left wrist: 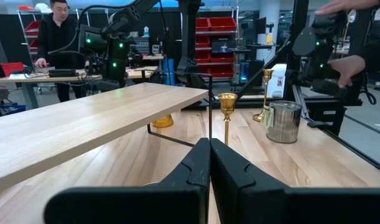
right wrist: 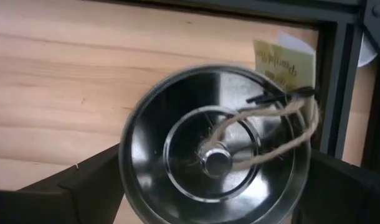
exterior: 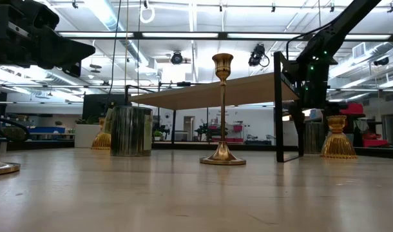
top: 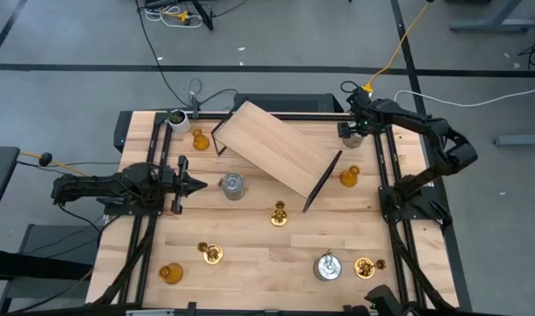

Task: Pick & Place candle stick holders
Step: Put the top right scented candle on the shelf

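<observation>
My right gripper (top: 351,132) is at the table's far right corner, open around a silver-grey cylinder holder (right wrist: 215,149) with a twine tag. My left gripper (top: 195,184) is shut and empty at mid left, pointing toward the table's right; another silver cylinder (top: 233,185) stands just ahead of it. A brass stick (top: 279,213) stands mid-table and also shows in the low view (exterior: 223,109). An amber glass holder (top: 349,176) stands near the right. More holders, each on its base: amber (top: 198,139), brass (top: 212,254), amber (top: 170,274), silver (top: 327,266), brass (top: 365,267). My right gripper comes from above, pointing down, with one finger (right wrist: 90,180) on each side of the cylinder's outer wall (right wrist: 131,162) near its open rim. The cylinder is upright, its mouth toward the wrist camera. In the low view (exterior: 312,136) its base seems to be on the table.
A low wooden shelf (top: 276,145) on black metal legs stands askew across the far middle. A small white pot (top: 177,118) stands at the far left corner. Black frame rails run along both sides. A person's hand (left wrist: 349,65) shows beyond the table's right.
</observation>
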You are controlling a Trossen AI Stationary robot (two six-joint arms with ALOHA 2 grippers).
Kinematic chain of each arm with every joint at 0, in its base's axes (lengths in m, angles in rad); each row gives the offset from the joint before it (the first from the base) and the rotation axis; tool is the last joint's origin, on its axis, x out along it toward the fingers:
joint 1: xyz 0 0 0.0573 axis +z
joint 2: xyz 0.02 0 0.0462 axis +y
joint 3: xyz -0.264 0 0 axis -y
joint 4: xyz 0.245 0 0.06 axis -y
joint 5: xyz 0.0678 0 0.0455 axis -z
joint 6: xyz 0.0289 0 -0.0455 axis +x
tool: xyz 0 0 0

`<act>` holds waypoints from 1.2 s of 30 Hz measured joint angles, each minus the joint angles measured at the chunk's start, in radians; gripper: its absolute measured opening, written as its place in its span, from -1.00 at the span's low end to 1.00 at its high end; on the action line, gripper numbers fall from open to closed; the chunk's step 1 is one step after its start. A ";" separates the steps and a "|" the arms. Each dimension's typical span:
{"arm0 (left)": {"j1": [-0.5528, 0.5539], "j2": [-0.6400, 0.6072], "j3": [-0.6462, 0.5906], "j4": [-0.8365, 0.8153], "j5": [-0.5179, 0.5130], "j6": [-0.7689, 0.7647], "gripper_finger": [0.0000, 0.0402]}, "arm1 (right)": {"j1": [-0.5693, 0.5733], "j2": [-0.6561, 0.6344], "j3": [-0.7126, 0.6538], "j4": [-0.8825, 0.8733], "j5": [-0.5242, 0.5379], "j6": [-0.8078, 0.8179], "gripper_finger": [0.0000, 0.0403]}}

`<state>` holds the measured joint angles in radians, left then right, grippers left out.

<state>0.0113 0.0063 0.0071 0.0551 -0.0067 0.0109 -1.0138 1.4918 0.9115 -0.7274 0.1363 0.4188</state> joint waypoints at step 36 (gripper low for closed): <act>0.000 0.000 0.000 0.000 0.000 0.000 -0.94 | 0.000 0.000 0.002 0.011 0.004 0.018 0.84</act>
<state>0.0112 0.0066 0.0067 0.0551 -0.0064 0.0109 -1.0136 1.4914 0.9131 -0.7162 0.1406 0.4370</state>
